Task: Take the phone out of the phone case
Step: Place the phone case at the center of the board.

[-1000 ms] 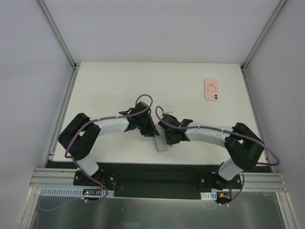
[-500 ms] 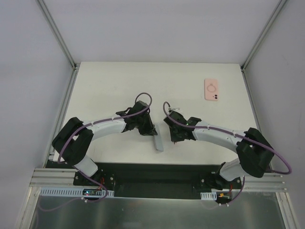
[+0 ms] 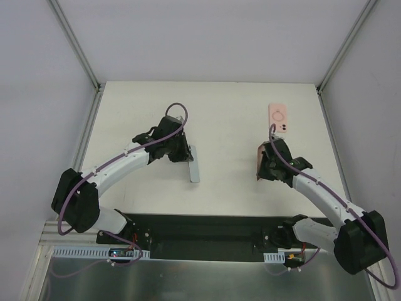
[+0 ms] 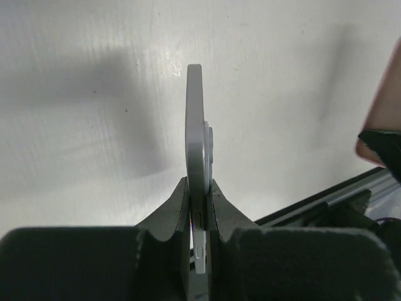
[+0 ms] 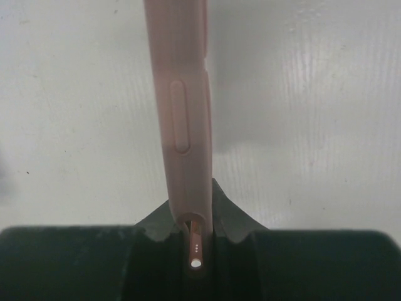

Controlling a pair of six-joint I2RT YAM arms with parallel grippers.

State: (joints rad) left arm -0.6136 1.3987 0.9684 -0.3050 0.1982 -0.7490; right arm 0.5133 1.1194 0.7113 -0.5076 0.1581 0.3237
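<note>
My left gripper (image 3: pixel 186 154) is shut on a grey phone (image 3: pixel 194 168), held on edge above the table left of centre. In the left wrist view the phone (image 4: pixel 195 144) stands edge-on between the fingers, and the gripper (image 4: pixel 199 210) clamps its lower part. My right gripper (image 3: pixel 270 164) is shut on a pink phone case (image 3: pixel 260 164), held on edge at the right. In the right wrist view the case (image 5: pixel 182 106) rises from the gripper (image 5: pixel 191 219). A cutout at its lower end shows a rose-gold edge inside. The two grippers are well apart.
A second pink case with a ring (image 3: pixel 279 118) lies flat at the back right of the white table (image 3: pixel 232 113). The table's black front rail (image 3: pixel 207 229) runs along the near edge. The pink case and right gripper show at the right edge of the left wrist view (image 4: pixel 383 106).
The grippers were close together at the table's front centre. The left one has moved back and left with the grey phone. The right one has moved right with the pink case.
</note>
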